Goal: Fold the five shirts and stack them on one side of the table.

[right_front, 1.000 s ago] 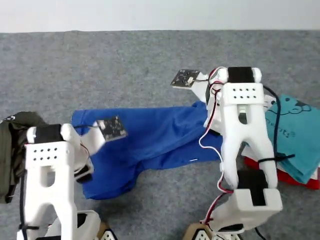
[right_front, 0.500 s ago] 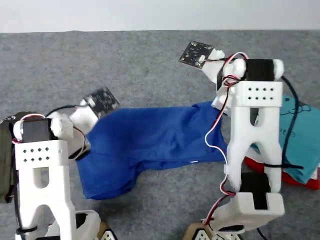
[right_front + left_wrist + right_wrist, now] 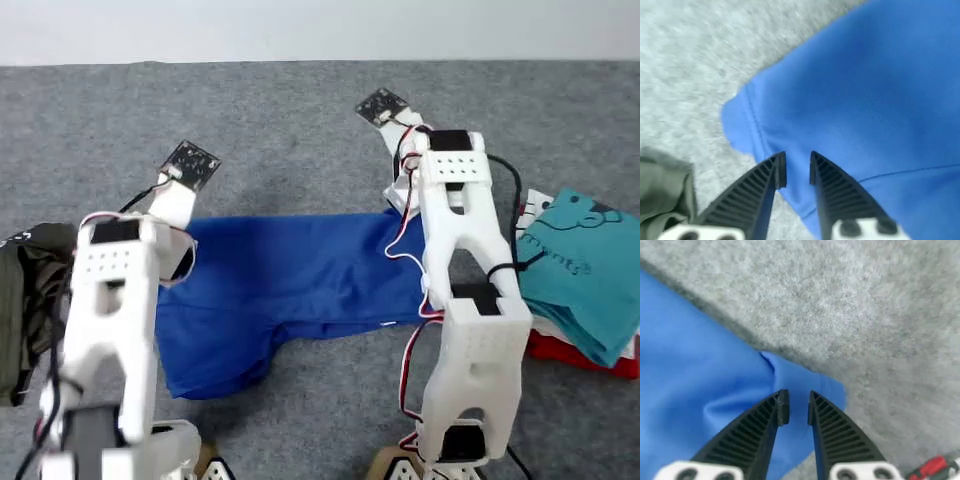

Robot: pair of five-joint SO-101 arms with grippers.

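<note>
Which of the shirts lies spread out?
The blue shirt, stretched across the middle; the teal shirt sits folded at one side, the dark green one bunched at the other.

A spread shirt (image 3: 300,285) lies across the middle of the counter (image 3: 280,120). A stack of folded shirts (image 3: 575,285) sits to its right, and a crumpled garment (image 3: 22,300) to its left.

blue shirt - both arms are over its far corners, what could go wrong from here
1. The left tool and right tool hover barely open at the edge of the blue cloth shirt; either could catch only hem or miss, skewing the fold.
2. The shirt lies crooked, one part trailing out on the near side, so the fold may come out lopsided.
3. Its end is near the folded teal shirt on a red shirt; dragging might disturb that stack.
</note>
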